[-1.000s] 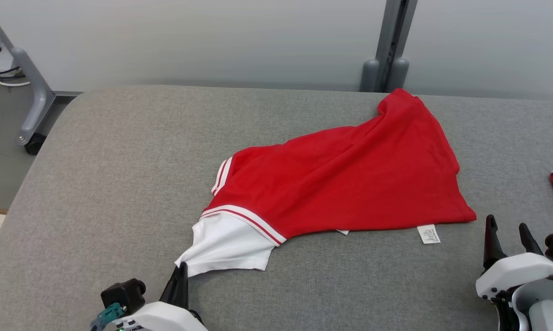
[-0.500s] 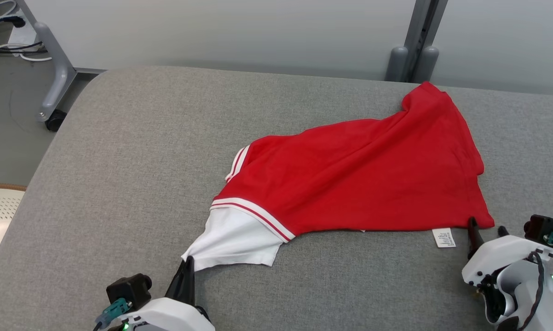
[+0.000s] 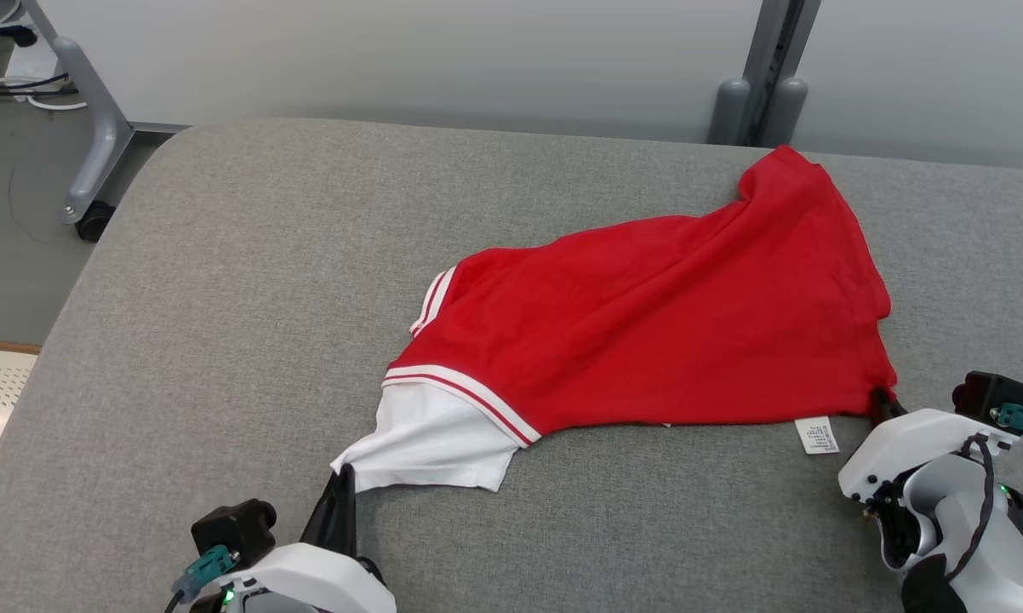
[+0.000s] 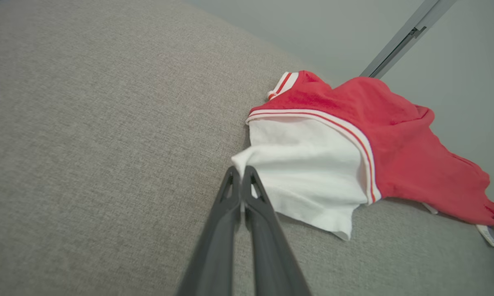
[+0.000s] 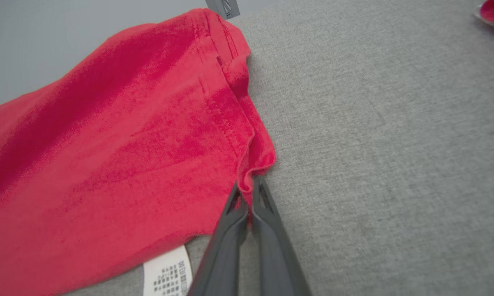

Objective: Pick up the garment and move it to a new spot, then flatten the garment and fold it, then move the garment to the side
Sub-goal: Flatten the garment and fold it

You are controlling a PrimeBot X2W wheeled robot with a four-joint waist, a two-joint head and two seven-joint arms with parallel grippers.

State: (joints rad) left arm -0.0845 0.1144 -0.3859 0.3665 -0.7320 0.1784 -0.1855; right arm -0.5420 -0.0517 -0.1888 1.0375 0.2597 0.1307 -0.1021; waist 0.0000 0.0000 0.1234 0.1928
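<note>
red garment (image 3: 648, 332), one, gripped by left pincer (image 3: 344, 472), right pincer (image 3: 882, 398).

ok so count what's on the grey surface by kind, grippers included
shirt: 1
other red cloth, cut off at the picture's edge: 1
grippers: 2, left gripper and right gripper, each shut on the shirt
total: 4

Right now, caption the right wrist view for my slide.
Right end effector shut on shirt corner, label nearby.
</note>
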